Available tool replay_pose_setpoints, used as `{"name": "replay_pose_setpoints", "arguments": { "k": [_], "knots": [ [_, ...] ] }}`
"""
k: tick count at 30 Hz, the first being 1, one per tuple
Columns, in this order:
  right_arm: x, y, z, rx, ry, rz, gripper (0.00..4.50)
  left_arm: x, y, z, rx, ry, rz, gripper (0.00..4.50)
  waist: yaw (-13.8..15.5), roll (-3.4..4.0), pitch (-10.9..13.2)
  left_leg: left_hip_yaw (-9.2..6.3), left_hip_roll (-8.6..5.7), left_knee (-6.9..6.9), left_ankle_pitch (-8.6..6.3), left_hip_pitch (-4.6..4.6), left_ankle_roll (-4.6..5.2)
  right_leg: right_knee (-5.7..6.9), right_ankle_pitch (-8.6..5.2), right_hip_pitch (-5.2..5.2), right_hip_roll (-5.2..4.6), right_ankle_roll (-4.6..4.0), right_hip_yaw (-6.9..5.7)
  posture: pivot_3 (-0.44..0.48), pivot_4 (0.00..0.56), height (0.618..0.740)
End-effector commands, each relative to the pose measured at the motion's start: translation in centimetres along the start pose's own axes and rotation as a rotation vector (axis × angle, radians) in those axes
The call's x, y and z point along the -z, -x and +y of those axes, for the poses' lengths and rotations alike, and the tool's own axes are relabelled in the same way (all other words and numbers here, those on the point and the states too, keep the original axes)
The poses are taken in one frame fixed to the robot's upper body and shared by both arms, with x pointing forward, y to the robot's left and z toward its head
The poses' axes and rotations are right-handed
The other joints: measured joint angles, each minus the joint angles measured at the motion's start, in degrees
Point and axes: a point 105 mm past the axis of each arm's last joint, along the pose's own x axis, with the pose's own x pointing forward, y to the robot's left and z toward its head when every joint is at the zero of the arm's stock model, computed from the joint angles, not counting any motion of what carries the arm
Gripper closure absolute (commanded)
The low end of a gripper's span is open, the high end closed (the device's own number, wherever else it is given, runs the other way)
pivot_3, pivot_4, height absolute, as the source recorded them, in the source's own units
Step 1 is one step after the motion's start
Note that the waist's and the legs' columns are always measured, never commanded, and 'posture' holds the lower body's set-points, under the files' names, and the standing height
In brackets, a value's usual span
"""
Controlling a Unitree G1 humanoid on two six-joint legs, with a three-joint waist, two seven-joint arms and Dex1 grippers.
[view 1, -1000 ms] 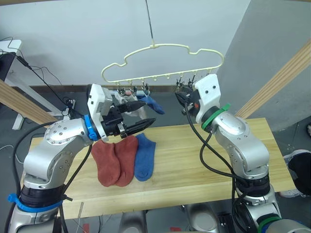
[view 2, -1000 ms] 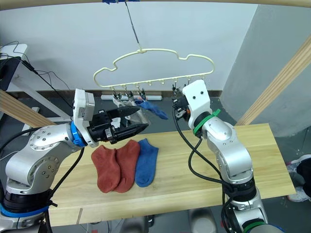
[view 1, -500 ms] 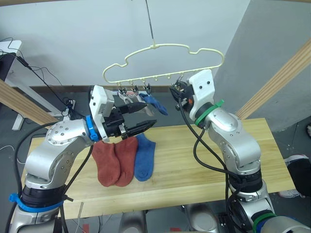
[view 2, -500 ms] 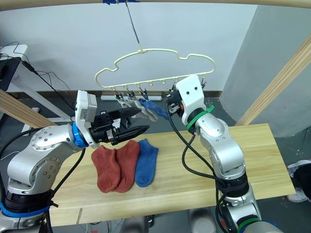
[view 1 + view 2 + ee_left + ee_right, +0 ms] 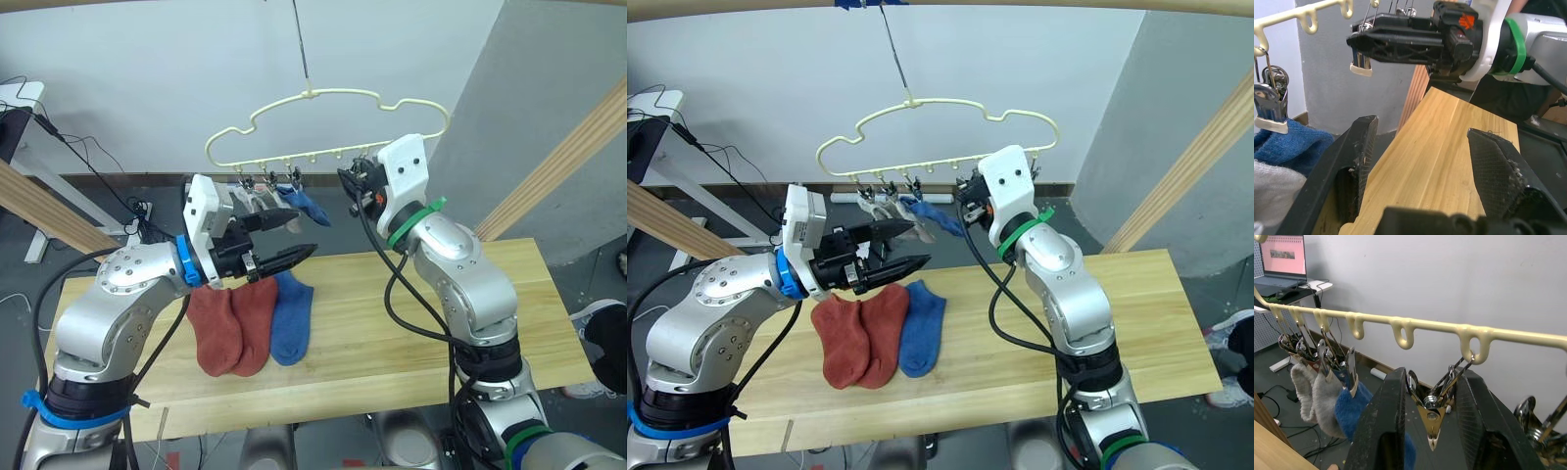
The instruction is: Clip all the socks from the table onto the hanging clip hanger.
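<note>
The cream clip hanger (image 5: 333, 127) hangs above the table (image 5: 411, 323). Two grey socks (image 5: 257, 196) and a blue sock (image 5: 309, 206) hang from its left clips. Two rust-red socks (image 5: 230, 323) and one blue sock (image 5: 290, 318) lie side by side on the table. My left gripper (image 5: 294, 238) is open and empty, held above the lying socks and just below the hanging ones. My right gripper (image 5: 1432, 374) is raised to the hanger's bar, open, with its fingers on either side of a bare metal clip (image 5: 1430, 413) whose tip is closed.
Slanted wooden posts stand at the right (image 5: 563, 162) and left (image 5: 39, 211). A white side table (image 5: 20, 98) with cables is at the far left. More bare clips (image 5: 1535, 421) hang to the right of my right gripper.
My right gripper has moved left along the hanger bar and now straddles a bare clip. My left gripper, still open, has shifted slightly right.
</note>
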Motion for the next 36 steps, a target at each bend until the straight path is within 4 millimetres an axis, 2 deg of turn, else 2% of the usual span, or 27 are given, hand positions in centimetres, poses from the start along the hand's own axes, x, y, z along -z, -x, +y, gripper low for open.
{"name": "replay_pose_setpoints", "arguments": {
  "k": [1, 13, 20, 25, 29, 31, 34, 36],
  "knots": [
    [-1.4, 0.2, -0.1, 0.008, -0.001, -0.066, 3.06, -0.6, 0.0, -0.2, 0.006, -0.031, -0.024, 1.28, 0.0, 0.0, 0.0, 0.0, 0.0, 0.01, 0.0, 0.0, 0.0, 0.01, 0.0, 0.0, 0.0, 0.0, 0.0, -0.249, 0.248, 0.733],
    [-1.4, 0.2, 0.0, 0.007, -0.009, -0.068, 3.06, -0.2, 0.0, -0.3, 0.003, -0.025, -0.015, 1.28, -0.2, 0.0, 0.0, 0.0, 0.0, 0.09, 0.01, 0.0, 0.01, 0.07, 0.02, 0.0, 0.0, -0.02, 0.0, -0.249, 0.25, 0.733],
    [-1.3, 0.3, 0.0, 0.003, -0.016, -0.066, 4.5, 0.7, -0.2, 0.2, -0.076, -0.024, -0.011, 1.28, -0.4, 0.01, 0.0, 0.0, 0.0, 0.28, 0.0, -0.02, 0.02, 0.15, 0.02, 0.01, 0.0, -0.02, 0.01, -0.251, 0.253, 0.733],
    [-1.3, 0.3, 0.0, 0.0, -0.014, -0.065, 4.5, 1.5, -0.5, 0.0, -0.132, -0.009, -0.012, 1.28, -0.4, 0.01, 0.0, 0.0, 0.0, 0.71, -0.01, -0.08, 0.03, 0.43, 0.02, 0.01, 0.01, -0.02, 0.04, -0.251, 0.256, 0.733],
    [-1.3, 0.2, 0.0, -0.003, -0.012, -0.065, 4.5, 5.5, -0.9, -0.9, -0.253, 0.108, 0.068, 1.28, -0.5, -0.01, -0.2, -0.02, 0.01, 0.76, 0.0, -0.04, 0.04, 0.59, 0.03, 0.02, 0.0, -0.02, 0.07, -0.25, 0.259, 0.733],
    [-1.3, 0.2, 0.0, -0.005, -0.012, -0.066, 4.5, 6.4, -1.0, -1.1, -0.279, 0.116, 0.087, 1.28, -0.7, -0.01, -0.2, -0.03, 0.0, 0.76, 0.0, -0.04, 0.04, 0.61, 0.03, 0.01, 0.02, -0.02, 0.06, -0.249, 0.261, 0.733],
    [-1.3, 0.2, 0.1, -0.007, -0.01, -0.065, 4.5, 8.3, -0.9, -0.7, -0.401, 0.154, 0.124, 0.76, -0.7, -0.02, -0.2, -0.1, -0.01, 0.78, 0.02, -0.04, 0.06, 0.79, 0.03, 0.0, 0.02, -0.02, 0.0, -0.251, 0.263, 0.733],
    [-1.3, 0.2, 0.1, -0.012, -0.008, -0.063, 4.5, 11.0, -1.3, -1.4, -0.485, 0.162, 0.184, 0.15, -0.8, 0.01, -0.3, -0.09, -0.03, 0.82, 0.03, -0.02, 0.09, 0.84, 0.04, 0.0, 0.02, -0.04, 0.03, -0.25, 0.266, 0.733]
  ]
}}
